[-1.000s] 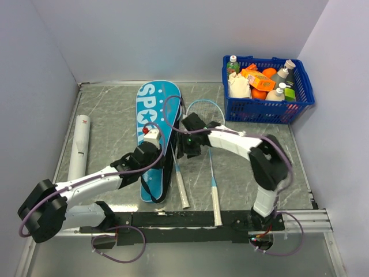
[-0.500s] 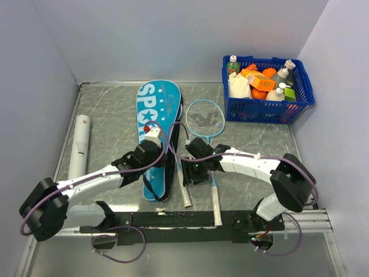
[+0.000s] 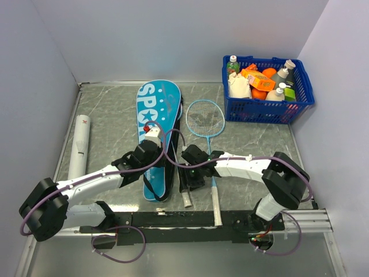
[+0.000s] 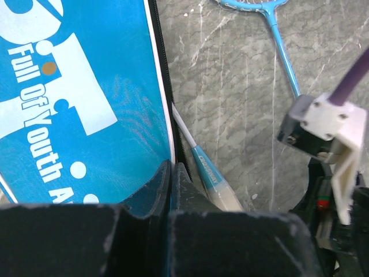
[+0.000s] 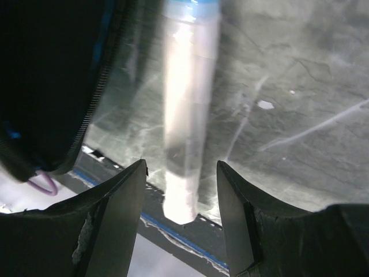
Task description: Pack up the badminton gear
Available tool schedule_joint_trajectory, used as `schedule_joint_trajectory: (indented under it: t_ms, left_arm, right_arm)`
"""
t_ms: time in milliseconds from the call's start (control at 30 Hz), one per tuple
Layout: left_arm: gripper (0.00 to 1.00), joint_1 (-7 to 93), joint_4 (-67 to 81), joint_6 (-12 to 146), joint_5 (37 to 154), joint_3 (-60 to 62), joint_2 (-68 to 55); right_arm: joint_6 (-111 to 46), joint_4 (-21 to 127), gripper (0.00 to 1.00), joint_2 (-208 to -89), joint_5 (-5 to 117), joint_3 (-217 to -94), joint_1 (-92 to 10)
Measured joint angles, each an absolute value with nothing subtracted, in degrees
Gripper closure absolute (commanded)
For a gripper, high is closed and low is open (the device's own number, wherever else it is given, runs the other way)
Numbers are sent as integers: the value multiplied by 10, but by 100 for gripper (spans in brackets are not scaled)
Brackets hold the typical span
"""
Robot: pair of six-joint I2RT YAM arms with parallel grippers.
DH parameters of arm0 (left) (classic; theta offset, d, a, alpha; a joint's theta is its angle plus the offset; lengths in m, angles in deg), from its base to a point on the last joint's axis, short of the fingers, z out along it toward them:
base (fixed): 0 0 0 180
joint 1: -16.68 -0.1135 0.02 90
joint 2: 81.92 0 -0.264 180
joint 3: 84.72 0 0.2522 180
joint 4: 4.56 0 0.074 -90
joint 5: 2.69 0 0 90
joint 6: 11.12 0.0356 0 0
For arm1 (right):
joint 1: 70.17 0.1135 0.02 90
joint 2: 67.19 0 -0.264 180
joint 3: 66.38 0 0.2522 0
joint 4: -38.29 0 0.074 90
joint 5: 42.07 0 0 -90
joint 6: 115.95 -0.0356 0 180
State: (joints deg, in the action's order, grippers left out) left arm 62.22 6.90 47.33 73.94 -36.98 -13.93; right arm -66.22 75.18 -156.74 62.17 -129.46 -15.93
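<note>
The blue bag (image 3: 155, 112) lettered SPORT lies open along its zip in the middle of the table. My left gripper (image 3: 158, 157) is shut on the bag's right edge (image 4: 138, 173), near the narrow end. One racket lies partly in the bag, its white handle (image 3: 184, 193) sticking out towards the near edge. My right gripper (image 3: 191, 176) is open, with that handle (image 5: 181, 138) between its fingers (image 5: 115, 213) and untouched. The second racket (image 3: 205, 118) lies on the table to the right. The white tube (image 3: 79, 144) lies at the left. No shuttlecocks show.
A blue mesh basket (image 3: 294, 107) of bottles and packets stands at the back right. The black rail (image 3: 190, 219) runs along the near edge, just past the handle's end. Grey walls close in the left, back and right.
My right gripper has moved from beside the bag's middle towards the near edge, along the racket handle. The second racket's head, partly hidden before, now shows whole. My left gripper has stayed put.
</note>
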Motion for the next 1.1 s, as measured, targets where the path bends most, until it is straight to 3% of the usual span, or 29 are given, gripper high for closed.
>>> schedule_joint_trajectory:
  t_ms: [133, 533, 1100]
  left_arm:
    - [99, 622, 69, 473, 739, -370, -140]
    - [99, 622, 69, 473, 737, -375, -156]
    - [99, 621, 46, 465, 754, -415, -162]
  right_arm:
    - [-669, 746, 47, -1582, 622, -1292, -156]
    - [-677, 722, 82, -1606, 628, -1293, -154]
    - [-662, 789, 94, -1638, 638, -1449, -202]
